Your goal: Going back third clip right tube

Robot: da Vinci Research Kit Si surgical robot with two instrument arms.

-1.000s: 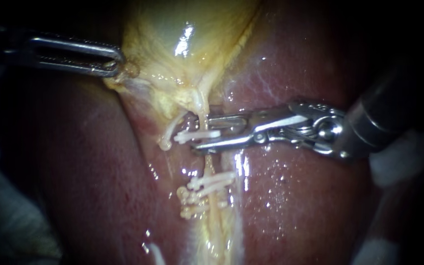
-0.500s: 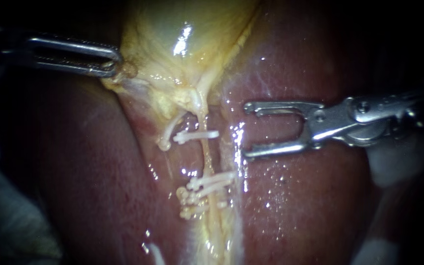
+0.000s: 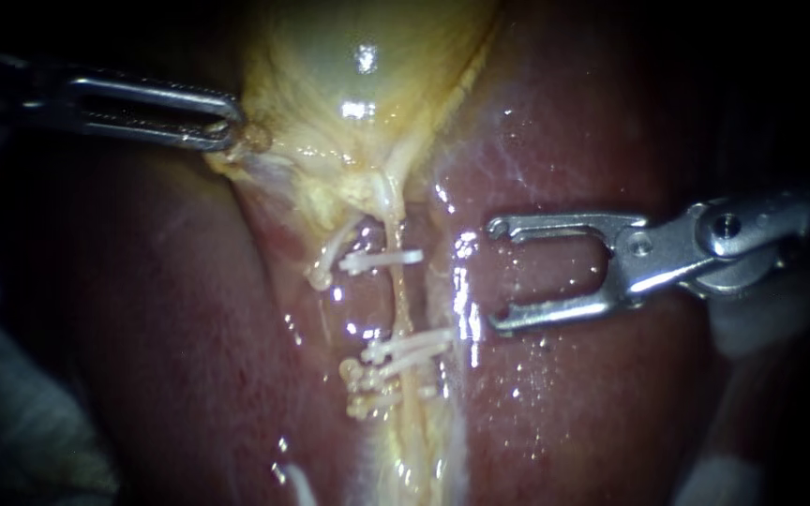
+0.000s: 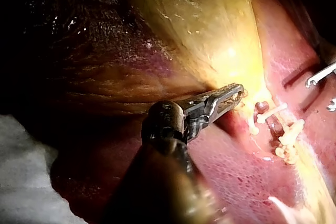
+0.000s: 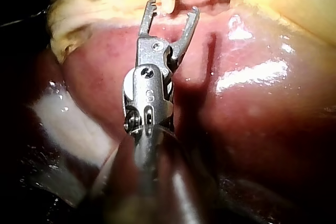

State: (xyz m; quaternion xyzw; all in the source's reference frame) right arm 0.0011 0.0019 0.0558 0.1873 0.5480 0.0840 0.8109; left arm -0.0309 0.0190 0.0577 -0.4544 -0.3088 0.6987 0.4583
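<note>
Nearest the endoscope, the right end effector hung empty to the right of the single clip. Its two jaws were spread wide, with a clear gap between their hooked tips. It stood apart from the clip, over bare liver. In the right wrist view, the right end effector pointed straight at the clipped strand with its shaft upright behind it.

The step looked like the retreat after clipping. Doing it well meant drawing straight back along the shaft line. The jaws needed to be wide enough that neither hook caught the clip. The tips also needed to ride above the wet liver rather than drag across it.

The single clip sat across the right tube, closed and square to it, just under the point where the tube left the gallbladder. Below that clip, a cluster of clips crossed the same strand. To the clip's left, a short pale tube curled to a blunt end.

Above and beyond the clip rose the yellow gallbladder. Farthest off, up and to the left of the clip, the left end effector was closed on the gallbladder's lower edge. It was pulling that edge sideways, so the tube lay stretched. The left wrist view showed the left end effector pinched at that edge.
</note>
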